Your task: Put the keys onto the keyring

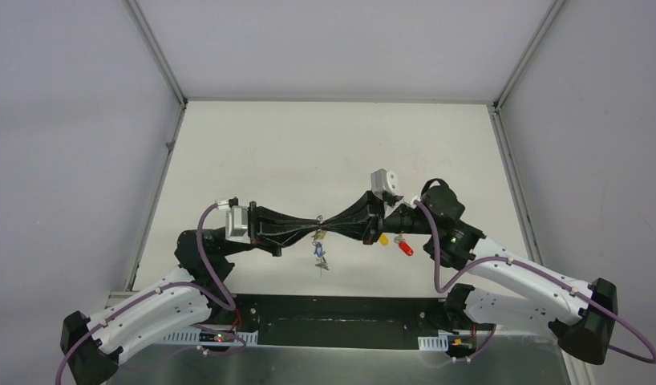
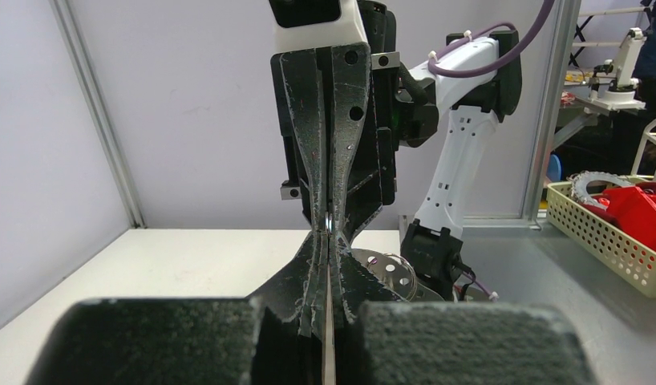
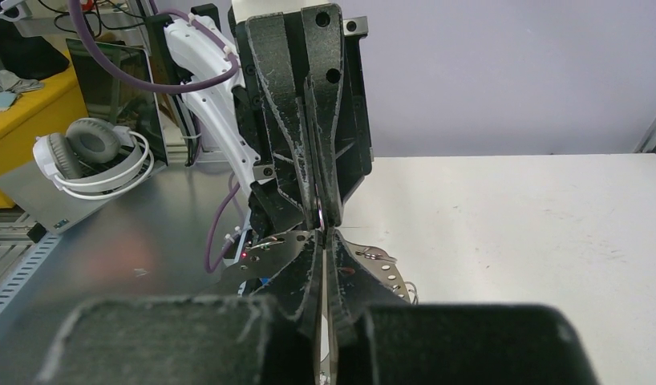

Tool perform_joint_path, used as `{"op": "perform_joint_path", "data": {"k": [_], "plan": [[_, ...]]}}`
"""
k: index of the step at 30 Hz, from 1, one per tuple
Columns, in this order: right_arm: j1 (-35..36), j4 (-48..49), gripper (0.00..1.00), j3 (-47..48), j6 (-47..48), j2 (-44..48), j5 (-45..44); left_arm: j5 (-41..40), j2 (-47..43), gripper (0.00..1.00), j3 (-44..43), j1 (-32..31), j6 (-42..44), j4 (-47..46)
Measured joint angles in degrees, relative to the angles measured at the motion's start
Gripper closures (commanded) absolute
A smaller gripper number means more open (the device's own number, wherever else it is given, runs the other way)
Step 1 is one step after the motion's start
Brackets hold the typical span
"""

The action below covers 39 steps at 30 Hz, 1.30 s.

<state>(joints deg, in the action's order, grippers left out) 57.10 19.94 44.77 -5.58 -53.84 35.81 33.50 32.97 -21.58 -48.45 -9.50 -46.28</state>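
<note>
We had the left gripper (image 1: pixel 312 223) and right gripper (image 1: pixel 325 220) both clamped shut on the keyring (image 1: pixel 318 218) at mid-frame, a key (image 1: pixel 320 254) dangling below. Any pull apart could have wrenched the keyring free and dropped it.

**Middle barred, far side open**

The left gripper (image 1: pixel 311 227) and right gripper (image 1: pixel 330 224) meet tip to tip, both clamped on the keyring (image 2: pixel 328 341), and form a bar across the table (image 1: pixel 253 152). Hanging keys (image 1: pixel 319 250) block the gap beneath the join. A yellow key (image 1: pixel 382 238) and red key (image 1: pixel 405 247) lie under the right gripper. Beyond, open room reaches the back wall (image 1: pixel 333 48).
</note>
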Motion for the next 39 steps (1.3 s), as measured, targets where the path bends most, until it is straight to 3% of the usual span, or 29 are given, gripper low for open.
{"op": "perform_joint_path", "data": {"k": [4, 10, 15, 26, 33, 39], "plan": [[0.0, 0.2, 1.00, 0.0, 0.0, 0.0, 0.0, 0.0, -0.1, 0.97, 0.0, 0.0, 0.0, 0.0], [0.0, -2.7, 1.00, 0.0, 0.2, 0.0, -0.6, -0.1, -2.6, 0.49, 0.0, 0.0, 1.6, 5.0], [0.0, -12.4, 1.00, 1.6, 1.4, 0.0, -2.5, -1.8, -9.3, 0.02, -2.7, 0.0, 6.6, 19.9], [-2.2, -30.5, 1.00, 7.8, -3.2, -1.2, -9.0, -13.4, -19.9, 0.01, -13.9, 0.0, 11.8, 51.2], [-4.9, -40.7, 1.00, 14.7, -9.8, -5.6, -16.2, -32.6, -16.6, 0.01, -17.8, 0.0, -5.3, 68.8], [-9.7, -47.5, 1.00, 20.4, -15.7, -9.3, -17.1, -43.3, -10.0, 0.01, -23.5, 0.0, -20.5, 83.6]]}}
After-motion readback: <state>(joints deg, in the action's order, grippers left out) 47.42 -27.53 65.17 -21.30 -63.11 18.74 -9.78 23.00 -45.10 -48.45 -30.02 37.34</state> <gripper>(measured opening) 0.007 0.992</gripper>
